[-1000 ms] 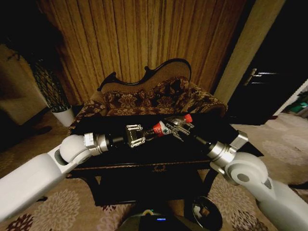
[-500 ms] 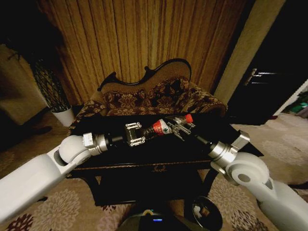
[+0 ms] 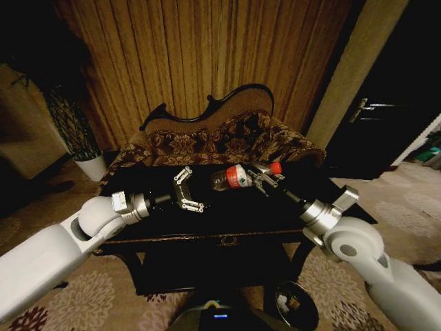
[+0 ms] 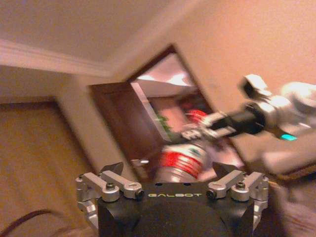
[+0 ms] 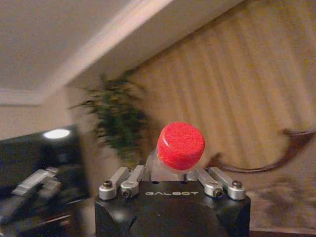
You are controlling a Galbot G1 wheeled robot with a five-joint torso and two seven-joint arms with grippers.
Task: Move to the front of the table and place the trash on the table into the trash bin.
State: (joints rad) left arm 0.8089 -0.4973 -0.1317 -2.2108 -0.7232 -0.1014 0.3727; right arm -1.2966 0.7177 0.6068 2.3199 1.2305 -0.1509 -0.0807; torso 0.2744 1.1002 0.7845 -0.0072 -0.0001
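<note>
A clear plastic bottle (image 3: 233,178) with a red-white label and a red cap (image 3: 275,167) hangs roughly level well above the black table (image 3: 227,222). My right gripper (image 3: 260,177) is shut on its neck end. The right wrist view has the cap (image 5: 180,145) just past that gripper (image 5: 169,174). My left gripper (image 3: 192,189) is open over the table, a little to the left of the bottle's base and apart from it. In the left wrist view the bottle (image 4: 181,163) lies beyond the spread left gripper (image 4: 168,170). The dark round trash bin (image 3: 296,305) stands on the carpet below the table's front right.
A floral sofa (image 3: 220,141) with a carved back stands right behind the table. A white plant pot (image 3: 91,166) sits on the floor at the far left. A dark doorway (image 3: 386,131) is at the right. Patterned carpet lies in front of the table.
My left gripper has let go of the bottle's base, opened and drawn back to the left while turning. My right gripper has moved the bottle sideways.
</note>
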